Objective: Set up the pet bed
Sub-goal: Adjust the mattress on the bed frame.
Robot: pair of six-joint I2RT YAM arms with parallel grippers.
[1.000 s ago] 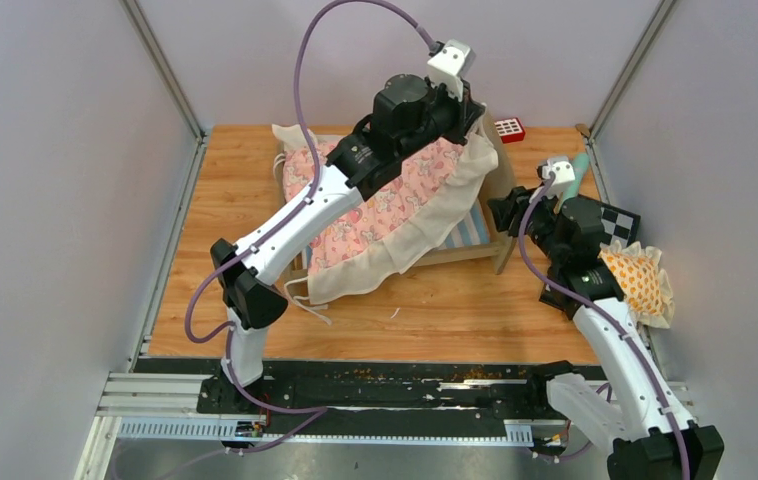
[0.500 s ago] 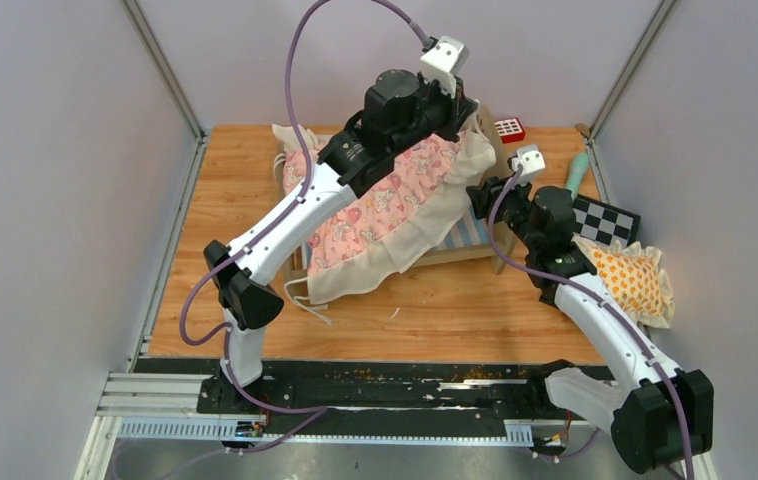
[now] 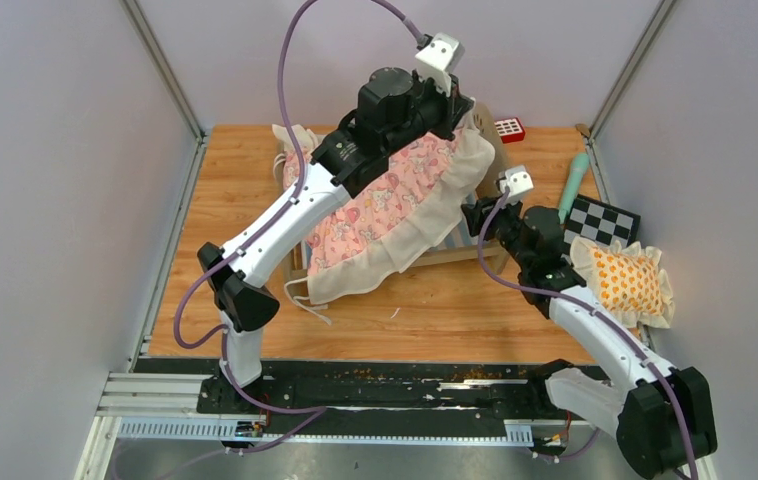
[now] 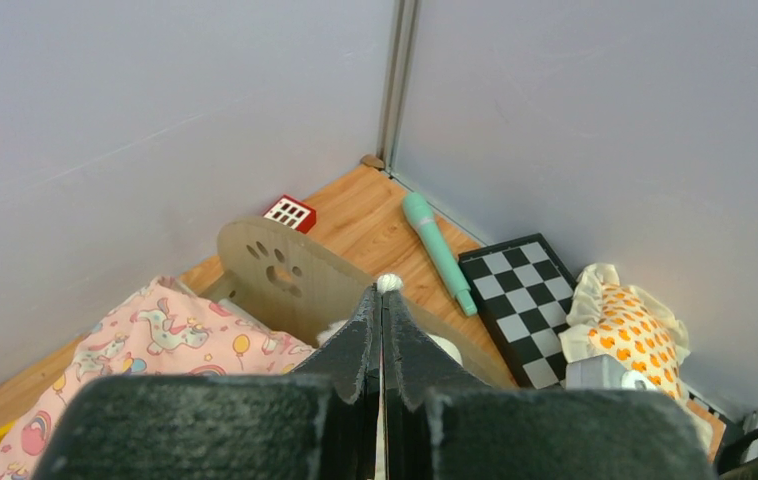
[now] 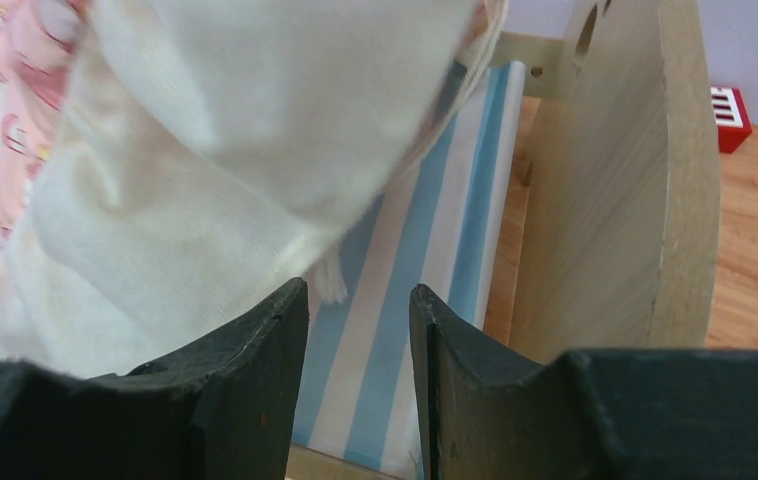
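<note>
Softness governs most of this job. The pet bed (image 3: 425, 255) stands at the middle of the desk (image 3: 435, 310), toward its far edge, with the headboard (image 4: 285, 270) nearest the far right corner. The pink unicorn-print quilt (image 3: 385, 205) looks light and limp. It should drape and bunch rather than hold a shape, and its cream ruffle gives the best hold, since a pinch there lets the cloth be drawn flat without crumpling the print.

The left fingers (image 4: 360, 335) are clenched above the headboard with a scrap of that cream ruffle nipped at their tips, so that end of the quilt hangs raised off the striped mattress (image 5: 435, 300). The right fingers (image 5: 255, 340) are parted and hold nothing. They sit low at the bed's right side, with the hanging ruffle just ahead of them.

The wooden frame looks stiff but light enough to slide if the cloth is tugged hard. The mattress looks like thin padding.

No brand, label or lettering can be read anywhere. The headboard carries only a paw-print cutout, and the red block (image 3: 509, 128) at the far edge shows a grid of white squares.
</note>
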